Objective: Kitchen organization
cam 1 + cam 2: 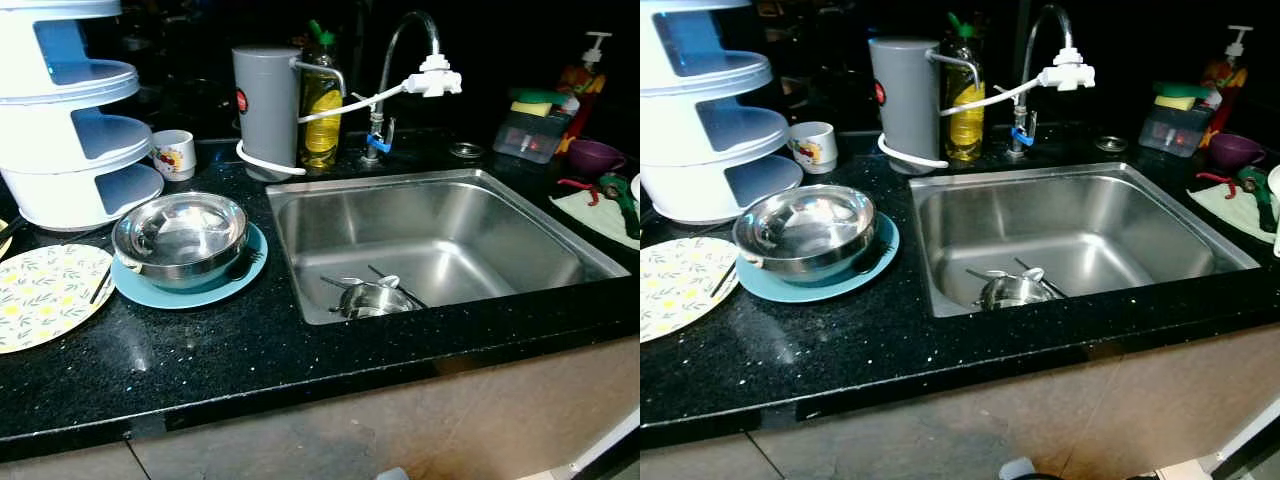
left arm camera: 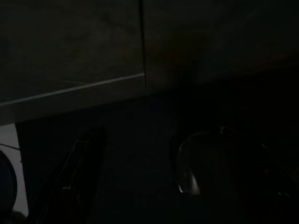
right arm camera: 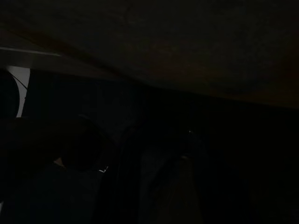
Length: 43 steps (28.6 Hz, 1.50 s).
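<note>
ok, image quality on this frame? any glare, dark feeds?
Eye views: sharp, no motion blur, background behind the faucet falls to black; specular glare on the steel bowl and the sink wall. Left and right wrist views: nearly black, only faint cabinet edges, unusable for detail.

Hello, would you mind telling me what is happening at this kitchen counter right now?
Nothing is being handled at the moment; the right arm hangs idle and the left one is moving, both in the dark below the black counter. A steel bowl sits on a blue plate left of the sink, beside a floral plate. A small steel cup and some cutlery lie in the sink, apparently waiting to be sorted.
</note>
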Tool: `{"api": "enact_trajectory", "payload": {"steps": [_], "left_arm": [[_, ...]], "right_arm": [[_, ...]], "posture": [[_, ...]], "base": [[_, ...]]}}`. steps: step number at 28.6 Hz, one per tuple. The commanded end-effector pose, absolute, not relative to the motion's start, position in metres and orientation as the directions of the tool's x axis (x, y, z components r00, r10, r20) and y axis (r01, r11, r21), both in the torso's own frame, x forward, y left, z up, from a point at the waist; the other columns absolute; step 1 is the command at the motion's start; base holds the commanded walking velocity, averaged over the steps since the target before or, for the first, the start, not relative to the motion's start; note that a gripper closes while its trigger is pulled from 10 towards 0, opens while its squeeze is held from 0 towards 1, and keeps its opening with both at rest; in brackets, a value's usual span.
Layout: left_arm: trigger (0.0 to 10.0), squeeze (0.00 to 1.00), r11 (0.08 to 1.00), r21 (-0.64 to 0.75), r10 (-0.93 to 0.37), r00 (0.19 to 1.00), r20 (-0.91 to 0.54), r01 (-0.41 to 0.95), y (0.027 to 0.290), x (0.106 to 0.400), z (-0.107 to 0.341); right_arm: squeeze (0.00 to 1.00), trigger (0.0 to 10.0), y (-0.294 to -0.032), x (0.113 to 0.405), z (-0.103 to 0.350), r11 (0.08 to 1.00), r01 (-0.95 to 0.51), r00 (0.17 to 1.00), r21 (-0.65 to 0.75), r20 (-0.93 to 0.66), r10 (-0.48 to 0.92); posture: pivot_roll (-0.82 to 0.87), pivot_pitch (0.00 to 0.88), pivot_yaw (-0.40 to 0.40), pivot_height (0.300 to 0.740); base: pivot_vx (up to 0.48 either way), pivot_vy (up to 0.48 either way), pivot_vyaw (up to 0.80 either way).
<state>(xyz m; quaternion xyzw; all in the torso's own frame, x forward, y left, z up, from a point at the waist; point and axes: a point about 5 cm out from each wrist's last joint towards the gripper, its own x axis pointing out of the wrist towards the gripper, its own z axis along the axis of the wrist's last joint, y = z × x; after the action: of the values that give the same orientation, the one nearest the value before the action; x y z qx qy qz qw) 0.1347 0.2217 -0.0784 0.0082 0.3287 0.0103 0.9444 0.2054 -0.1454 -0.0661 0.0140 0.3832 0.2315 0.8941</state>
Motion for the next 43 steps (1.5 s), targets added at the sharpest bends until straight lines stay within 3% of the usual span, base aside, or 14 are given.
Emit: {"api": "enact_trajectory", "payload": {"steps": [1, 8, 20, 22, 25, 28, 33, 36, 37, 39, 40, 43], "left_arm": [[10.0, 0.0, 0.999, 0.036, 0.041, 0.782, -0.622, -0.023, 0.229, 0.128, -0.078], [10.0, 0.0, 0.997, 0.046, 0.079, 0.753, -0.653, -0.065, 0.237, 0.118, -0.081], [10.0, 0.0, 0.999, 0.036, -0.006, 0.749, -0.663, 0.039, 0.227, 0.117, -0.083], [10.0, 0.0, 0.985, 0.015, -0.119, 0.752, -0.649, 0.169, 0.218, 0.122, -0.081], [10.0, 0.0, 0.967, -0.005, -0.201, 0.745, -0.636, 0.256, 0.214, 0.122, -0.08], [10.0, 0.0, 0.918, -0.055, -0.344, 0.721, -0.601, 0.392, 0.214, 0.118, -0.074], [10.0, 0.0, 0.896, -0.147, -0.427, 0.719, -0.548, 0.42, 0.221, 0.12, -0.067], [10.0, 0.0, 0.832, -0.189, -0.54, 0.685, -0.489, 0.521, 0.227, 0.12, -0.057], [10.0, 0.0, 0.832, -0.189, -0.54, 0.685, -0.489, 0.521, 0.227, 0.12, -0.057], [10.0, 0.0, 0.773, -0.191, -0.62, 0.655, -0.432, 0.605, 0.226, 0.12, -0.046], [10.0, 0.0, 0.773, -0.191, -0.62, 0.655, -0.432, 0.605, 0.226, 0.12, -0.046], [10.0, 0.0, 0.671, -0.163, -0.732, 0.611, -0.302, 0.723, 0.218, 0.125, -0.004]], "right_arm": [[0.0, 10.0, -0.149, 0.201, -0.068, 0.896, -0.388, 0.597, 0.213, -0.683, 0.421], [0.0, 10.0, -0.148, 0.196, -0.072, 0.893, -0.395, 0.573, 0.214, -0.703, 0.422], [0.0, 10.0, -0.148, 0.196, -0.07, 0.874, -0.428, 0.564, 0.229, -0.688, 0.457], [0.0, 10.0, -0.15, 0.199, -0.066, 0.854, -0.457, 0.565, 0.248, -0.661, 0.494], [0.0, 10.0, -0.151, 0.199, -0.064, 0.836, -0.483, 0.559, 0.261, -0.643, 0.524], [0.0, 10.0, -0.151, 0.199, -0.057, 0.758, -0.582, 0.515, 0.295, -0.588, 0.624], [0.0, 10.0, -0.153, 0.204, -0.047, 0.691, -0.616, 0.485, 0.379, -0.509, 0.711], [0.0, 10.0, -0.154, 0.209, -0.027, 0.573, -0.7, 0.425, 0.426, -0.397, 0.814], [0.0, 10.0, -0.154, 0.209, -0.027, 0.573, -0.7, 0.425, 0.426, -0.397, 0.814], [0.0, 10.0, -0.154, 0.21, -0.012, 0.477, -0.769, 0.353, 0.427, -0.339, 0.872], [0.0, 10.0, -0.154, 0.21, -0.012, 0.477, -0.769, 0.353, 0.427, -0.339, 0.872], [0.0, 10.0, -0.156, 0.211, 0.017, 0.333, -0.848, 0.236, 0.412, -0.27, 0.933]], "posture": [[0.05, 0.136, -0.051, 0.74], [0.06, 0.142, -0.06, 0.74], [0.06, 0.135, -0.061, 0.74], [0.06, 0.135, -0.061, 0.74], [0.06, 0.132, -0.063, 0.74], [0.06, 0.131, -0.062, 0.74], [0.06, 0.135, -0.063, 0.74], [0.06, 0.137, -0.066, 0.74], [0.06, 0.137, -0.066, 0.74], [0.06, 0.145, -0.069, 0.74], [0.06, 0.145, -0.069, 0.74], [0.06, 0.152, -0.07, 0.74]], "base": [[0.0, 0.0, 0.0], [0.0, 0.411, 0.0], [0.0, 0.0, 0.0], [0.0, 0.0, 0.0], [0.0, 0.0, 0.0], [0.0, 0.0, 0.0], [0.0, 0.0, 0.0], [0.0, 0.0, 0.0], [0.0, 0.0, 0.0], [0.0, 0.0, 0.0], [0.0, 0.0, 0.0], [0.0, 0.0, 0.0]]}}
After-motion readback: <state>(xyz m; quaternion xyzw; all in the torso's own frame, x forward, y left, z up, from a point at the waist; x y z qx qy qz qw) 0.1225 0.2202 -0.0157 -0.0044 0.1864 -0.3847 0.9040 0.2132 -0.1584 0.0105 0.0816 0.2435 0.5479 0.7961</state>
